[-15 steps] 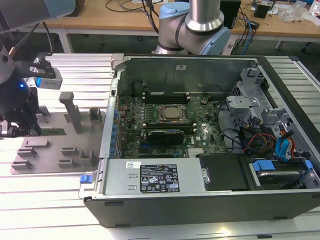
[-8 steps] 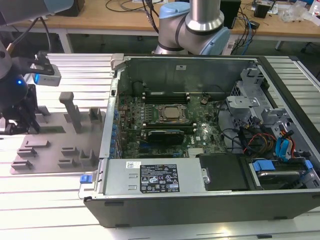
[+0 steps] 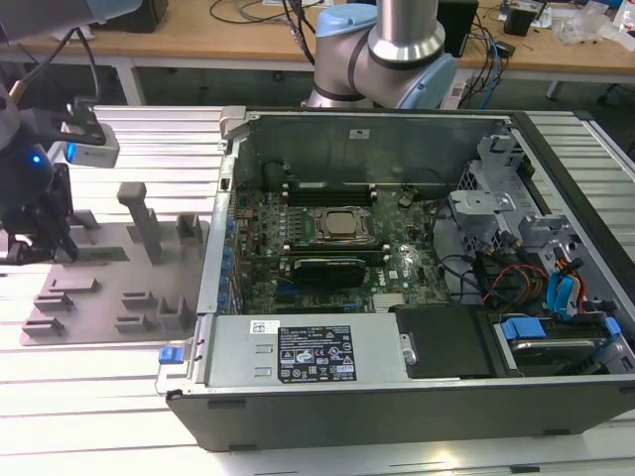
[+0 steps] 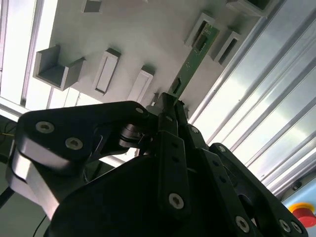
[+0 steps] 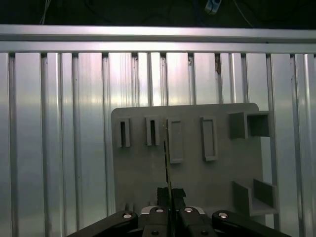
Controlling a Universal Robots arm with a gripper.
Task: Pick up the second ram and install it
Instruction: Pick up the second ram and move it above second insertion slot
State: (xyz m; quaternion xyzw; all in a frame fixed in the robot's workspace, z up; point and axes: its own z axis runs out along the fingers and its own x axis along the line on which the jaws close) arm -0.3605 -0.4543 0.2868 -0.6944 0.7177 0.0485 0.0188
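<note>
While clamped on the second ram, tool above grey holder plate, open computer case well apart

Wrist low at the exterior view's left — jaws downward, tight on the second ram

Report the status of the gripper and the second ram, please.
Gripper shut on the second ram. Ram at the grey holder tray, apart from the open computer case. No obstacle seen around it.
</note>
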